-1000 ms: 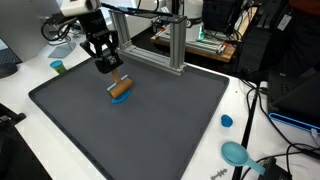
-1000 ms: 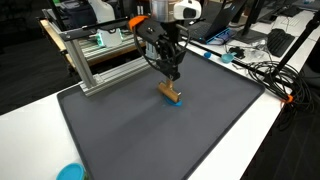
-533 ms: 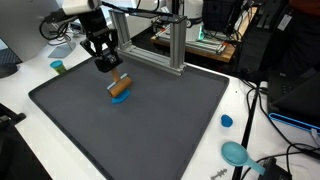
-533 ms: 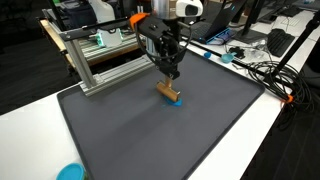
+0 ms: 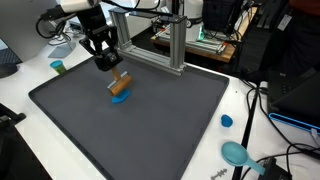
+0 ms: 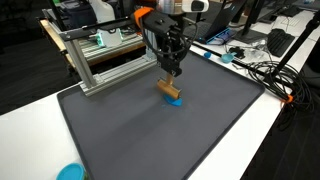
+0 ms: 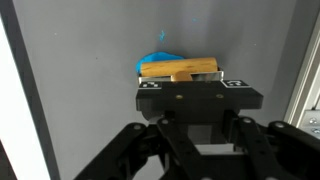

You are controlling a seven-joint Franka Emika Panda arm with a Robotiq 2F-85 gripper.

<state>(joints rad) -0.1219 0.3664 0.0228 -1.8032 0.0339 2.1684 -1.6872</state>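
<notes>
Exterior views: elevated, mid-range, different corners of mat point(image 5: 150, 125). Wrist view: close, downward. All share wooden roller point(image 5: 120, 86).

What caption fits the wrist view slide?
Gripper holding a wooden roller over a blue piece, on a dark grey mat.

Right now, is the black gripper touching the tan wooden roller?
Touching. In an exterior view, the gripper holds the wooden roller by its handle.
</notes>
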